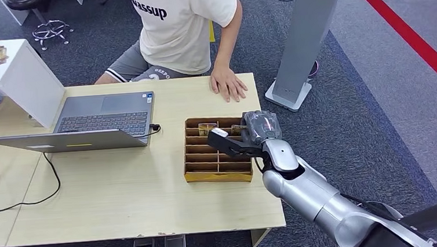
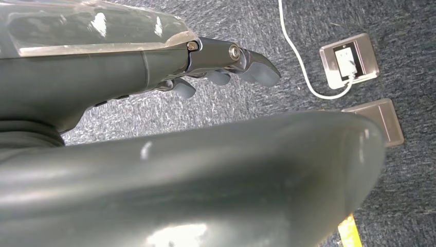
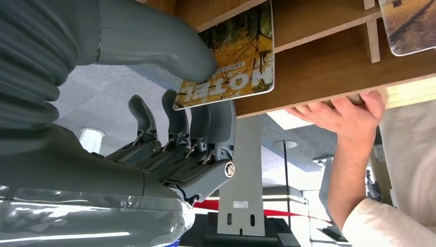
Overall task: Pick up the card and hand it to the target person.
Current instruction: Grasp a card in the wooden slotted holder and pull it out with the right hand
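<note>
Now the right robot hand (image 3: 169,134) pinches a hotel card (image 3: 231,56) over the wooden tray (image 1: 218,176); a person's hand (image 1: 228,83) rests at 12 o'clock on the worktop (image 1: 111,195); the left robot hand (image 2: 226,64) hangs, fingers curled around nothing.

The right arm (image 1: 308,195) is showing a rounded silver shell running into a dark section near the shoulder, and the right hand (image 3: 169,118) is showing a grey ribbed cover, a thick grey thumb, darker fingers (image 3: 177,119) and a silver screw at the knuckle. The left hand (image 2: 226,64) is wearing the same dark grey casing under a glossy clear cover, with two small screws.
</note>
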`<action>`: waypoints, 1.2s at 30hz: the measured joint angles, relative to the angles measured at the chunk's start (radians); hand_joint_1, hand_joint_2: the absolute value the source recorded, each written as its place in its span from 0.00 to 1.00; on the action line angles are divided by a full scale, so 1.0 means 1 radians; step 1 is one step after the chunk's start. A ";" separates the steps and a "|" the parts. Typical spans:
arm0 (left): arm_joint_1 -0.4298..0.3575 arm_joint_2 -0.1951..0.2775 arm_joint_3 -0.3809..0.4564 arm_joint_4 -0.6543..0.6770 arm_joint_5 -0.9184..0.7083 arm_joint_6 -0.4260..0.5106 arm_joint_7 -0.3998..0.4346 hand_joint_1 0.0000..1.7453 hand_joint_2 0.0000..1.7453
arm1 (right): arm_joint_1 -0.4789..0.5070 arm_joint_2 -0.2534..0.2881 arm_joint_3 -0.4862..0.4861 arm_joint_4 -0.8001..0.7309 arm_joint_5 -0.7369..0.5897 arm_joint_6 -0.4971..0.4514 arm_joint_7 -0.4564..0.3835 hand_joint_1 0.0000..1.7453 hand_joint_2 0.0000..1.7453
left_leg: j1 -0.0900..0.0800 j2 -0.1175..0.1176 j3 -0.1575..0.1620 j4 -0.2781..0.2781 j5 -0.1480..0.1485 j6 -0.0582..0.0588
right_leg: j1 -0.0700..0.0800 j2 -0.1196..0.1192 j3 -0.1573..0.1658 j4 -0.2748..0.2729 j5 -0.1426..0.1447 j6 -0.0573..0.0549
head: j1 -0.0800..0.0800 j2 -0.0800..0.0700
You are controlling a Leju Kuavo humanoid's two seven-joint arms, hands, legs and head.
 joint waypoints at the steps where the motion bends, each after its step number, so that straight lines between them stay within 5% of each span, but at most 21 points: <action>1: 0.000 0.000 0.000 0.000 0.000 0.000 0.000 0.00 0.00 | 0.000 0.000 0.000 -0.001 0.000 0.000 0.001 0.77 1.00 | 0.000 0.000 0.000 0.000 0.000 0.000 | 0.000 0.000 0.000 0.000 0.000 0.000 | 0.000 0.000; 25: 0.000 0.000 -0.001 0.000 0.002 -0.013 0.001 0.00 0.00 | 0.009 -0.002 0.000 -0.038 -0.032 0.035 0.015 0.83 1.00 | 0.000 0.000 0.000 0.000 0.000 0.000 | 0.000 0.000 0.000 0.000 0.000 0.000 | 0.000 0.000; 36: 0.002 0.000 -0.001 0.000 0.014 -0.003 0.000 0.00 0.00 | 0.023 -0.049 -0.009 -0.271 -0.051 0.076 0.059 0.83 1.00 | 0.000 0.000 0.000 0.000 0.000 0.000 | 0.000 0.000 0.000 0.000 0.000 0.000 | 0.000 0.000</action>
